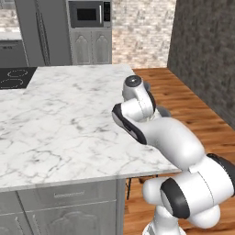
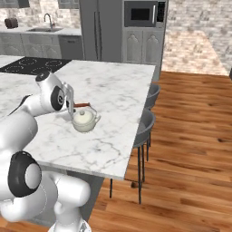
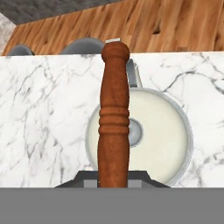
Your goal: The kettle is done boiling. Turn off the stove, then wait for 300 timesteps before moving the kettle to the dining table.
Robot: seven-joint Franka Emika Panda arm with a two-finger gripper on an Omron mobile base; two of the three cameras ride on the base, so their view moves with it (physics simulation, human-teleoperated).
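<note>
The kettle [image 2: 85,121] is small, cream-white and squat, and sits low over the dining table [image 2: 118,86] near its right edge. I cannot tell whether it touches the marble. My gripper [image 2: 73,108] is shut on its reddish-brown handle [image 2: 82,105] from the left. In the hand view the handle [image 3: 113,122] runs up from my gripper [image 3: 113,180] across the kettle's round lid [image 3: 159,131], with the marble table [image 3: 43,113] beneath. The stove [image 2: 34,65] is a black cooktop far back on the left, also visible as the stove [image 1: 13,77] at the left edge.
Two grey stools [image 2: 152,97] [image 2: 146,128] stand at the table's right edge over a wood floor [image 2: 190,136]. Stool tops [image 3: 85,45] show beyond the table edge in the hand view. A fridge and microwave wall [image 2: 136,18] stands behind, with a sink counter [image 2: 45,31] at back left.
</note>
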